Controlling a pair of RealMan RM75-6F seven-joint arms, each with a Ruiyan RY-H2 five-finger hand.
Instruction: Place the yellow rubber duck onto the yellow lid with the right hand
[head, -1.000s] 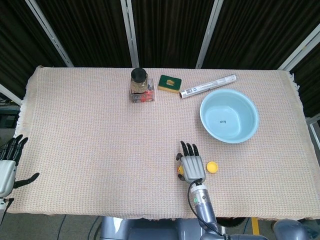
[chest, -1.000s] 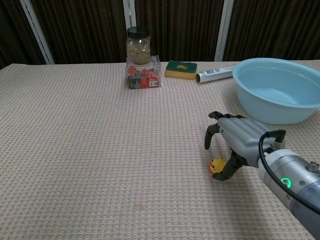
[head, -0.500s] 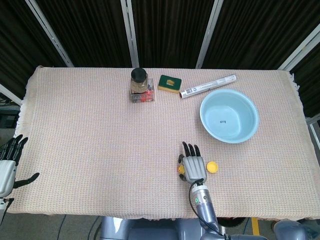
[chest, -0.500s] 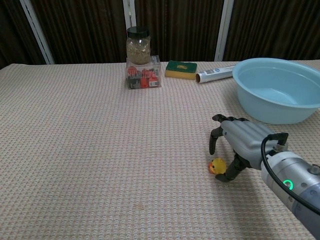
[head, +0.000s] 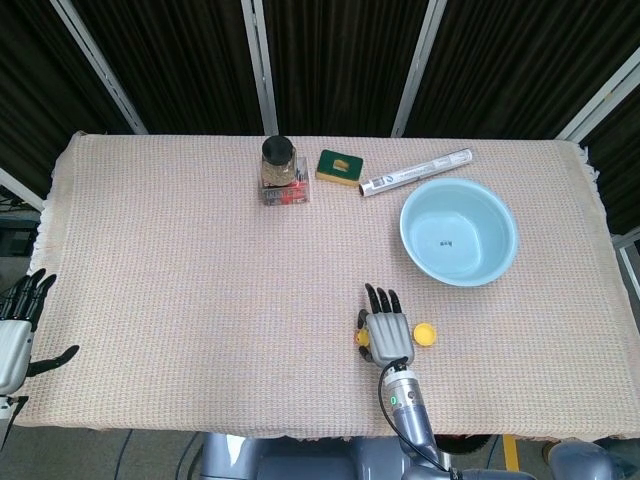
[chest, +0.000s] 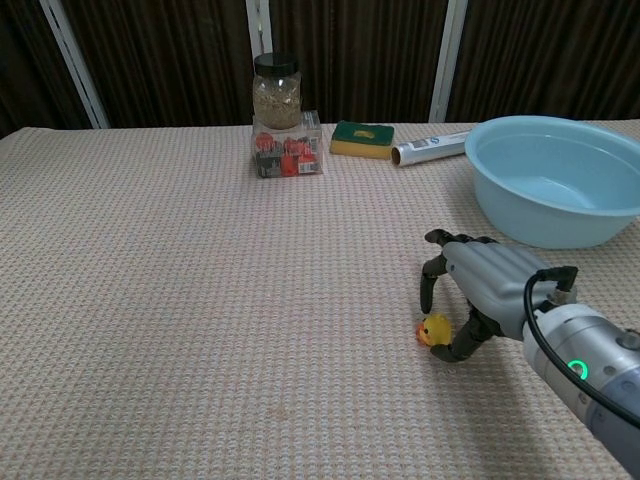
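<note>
The small yellow rubber duck (chest: 434, 330) sits on the woven tablecloth, and shows as a yellow spot (head: 362, 338) at the hand's left edge in the head view. My right hand (chest: 485, 285) arches over it, palm down, with curved fingers (chest: 430, 290) behind the duck and the thumb (chest: 458, 347) beside it. The hand (head: 385, 333) does not grip the duck. The yellow lid (head: 424, 334) lies flat just right of the hand, hidden in the chest view. My left hand (head: 15, 330) hangs off the table's left edge, fingers spread and empty.
A light blue basin (head: 458, 232) stands back right of the hand. Along the far edge are a jar (head: 279, 160) on a clear box of red pieces (chest: 288, 156), a green sponge (head: 340, 166) and a foil roll (head: 416, 172).
My right hand has shifted slightly to the right around the duck, so more of the duck shows. The left hand has not moved.
</note>
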